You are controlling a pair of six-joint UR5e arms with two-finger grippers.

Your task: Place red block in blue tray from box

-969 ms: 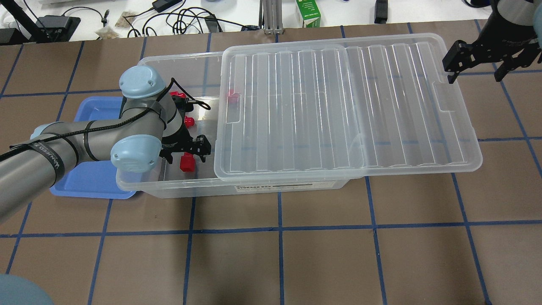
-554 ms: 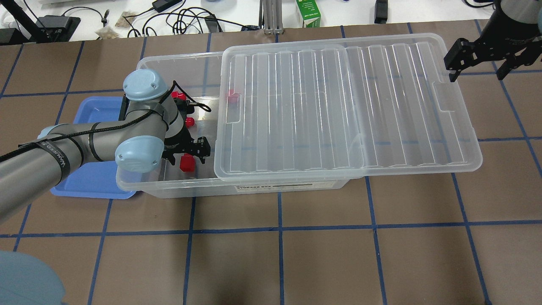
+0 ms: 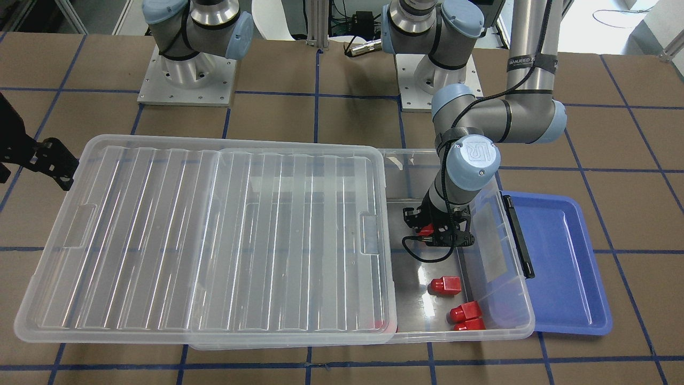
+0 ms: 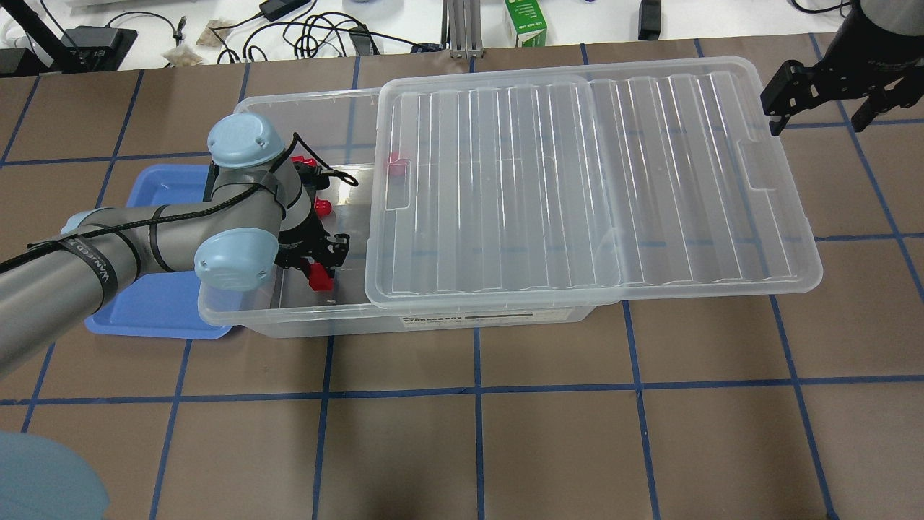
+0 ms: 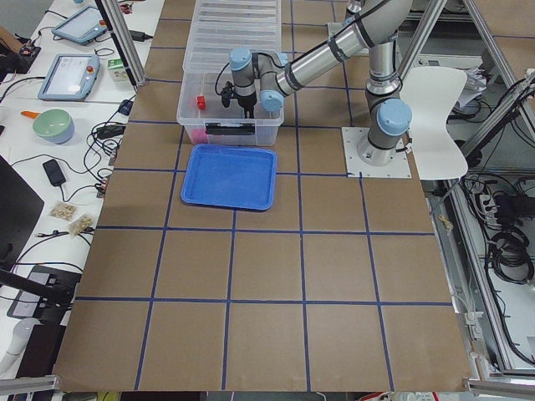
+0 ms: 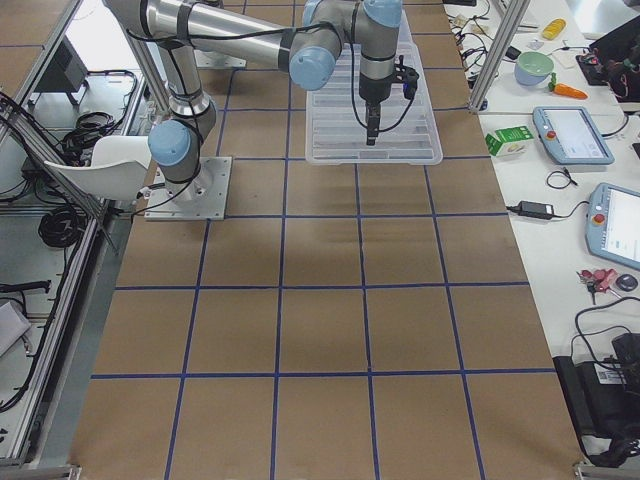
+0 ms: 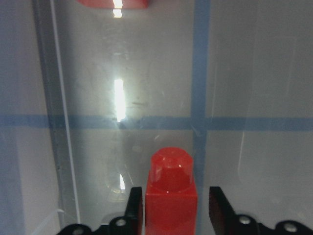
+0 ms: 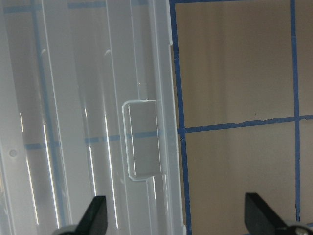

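Note:
My left gripper [image 4: 316, 266] is down inside the open left end of the clear box [image 4: 289, 321]. Its jaws are partly closed around a red block [image 4: 317, 276]. In the left wrist view the block [image 7: 171, 196] stands between the fingers: the left finger touches it and a small gap shows at the right finger [image 7: 217, 205]. The empty blue tray [image 4: 155, 310] lies beside the box's left end, partly under my left arm. My right gripper [image 4: 821, 119] is open and empty, hovering off the lid's far right end.
The ribbed clear lid [image 4: 577, 180] is slid to the right and covers most of the box. Several loose red blocks [image 3: 444, 285] lie in the uncovered end, and one [image 4: 395, 167] is at the lid's edge. A black clip [image 3: 517, 235] sits on the box wall next to the tray.
The left gripper's jaws have narrowed around the red block. The right gripper has stayed almost in place.

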